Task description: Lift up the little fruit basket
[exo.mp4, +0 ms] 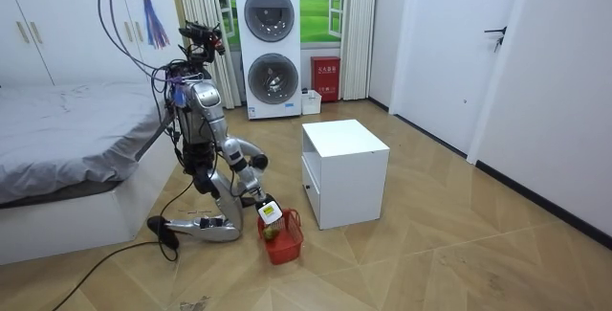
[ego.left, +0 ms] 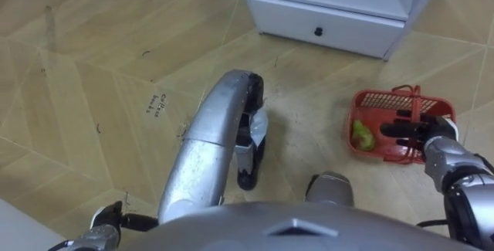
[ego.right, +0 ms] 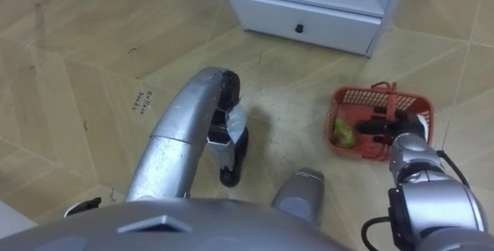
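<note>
1. Right hand (ego.left: 429,137) is stretched over the red basket (ego.left: 380,99), level with its handle (ego.left: 415,106). It is not yet clamped on the handle; whether it is closing cannot be told.
2. Left hand (ego.left: 108,222) hangs low at the robot's left side, idle. It is fully open.
3. Location: the basket appears to rest on the wooden floor (ego.left: 116,66), to the right of the kneeling robot and near the front of the white cabinet (ego.left: 347,23).
4. Handling: the walls are thin slotted plastic, so the basket is probably light and slightly flexible. A green fruit (ego.left: 363,135) lies at one end, so the load is likely to roll and tip the basket if it is lifted off-centre.
5. Grip point: take the middle of the handle arch. The rim would probably bend under a pinch.
6. Clearance: the space straight above the basket is open. The cabinet's drawer front is the nearest edge, so keep any swing away from it. The bed (exo.mp4: 67,139) lies behind the robot, close by, and open floor extends toward the room view's right.
</note>
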